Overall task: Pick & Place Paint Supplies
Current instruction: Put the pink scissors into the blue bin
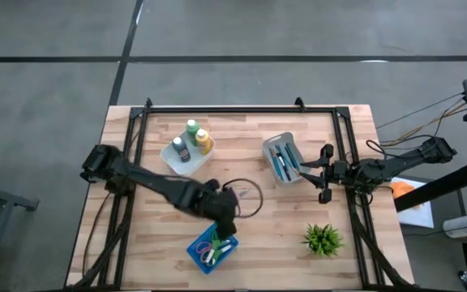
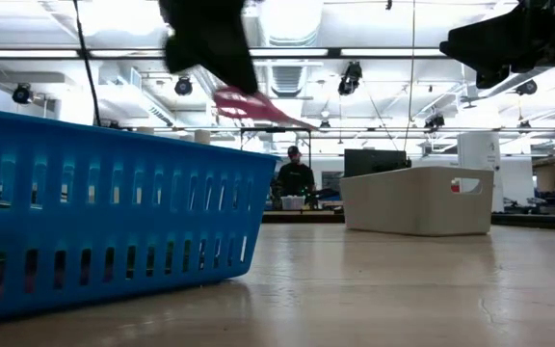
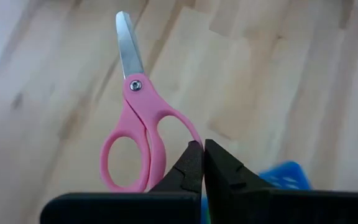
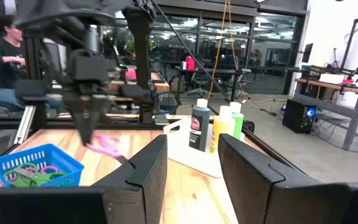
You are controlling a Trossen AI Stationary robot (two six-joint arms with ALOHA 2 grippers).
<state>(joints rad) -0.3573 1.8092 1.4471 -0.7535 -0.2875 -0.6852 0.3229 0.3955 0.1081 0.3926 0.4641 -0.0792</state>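
Note:
My left gripper [image 1: 227, 217] hangs above the table's middle, just beyond the blue basket [image 1: 212, 250], and is shut on pink scissors [image 3: 135, 124]. Three paint bottles, green [image 1: 191, 127], yellow-orange [image 1: 203, 141] and dark grey [image 1: 180, 148], stand on a white tray [image 1: 171, 161] at the far left. Blue-handled brushes [image 1: 282, 160] lie in a light bin [image 1: 292, 146] right of centre. My right gripper [image 1: 324, 174] waits open at the right edge, level, next to that bin. My left gripper pinches the outer rim of one handle ring [image 3: 193, 138] of the scissors between its two shut fingertips [image 3: 191, 163]. The fingers come slanting down from above. The scissors are lifted clear of the table and sit tilted, with the blades [image 3: 128, 43] pointing away from the fingers.
The blue basket [image 2: 94, 217] near the front edge holds other scissors and small items. A black cable loop [image 1: 248, 199] sticks out from my left arm's wrist at the centre. A small green potted plant [image 1: 323, 239] stands at the near right. A person [image 2: 295, 178] sits beyond the table.

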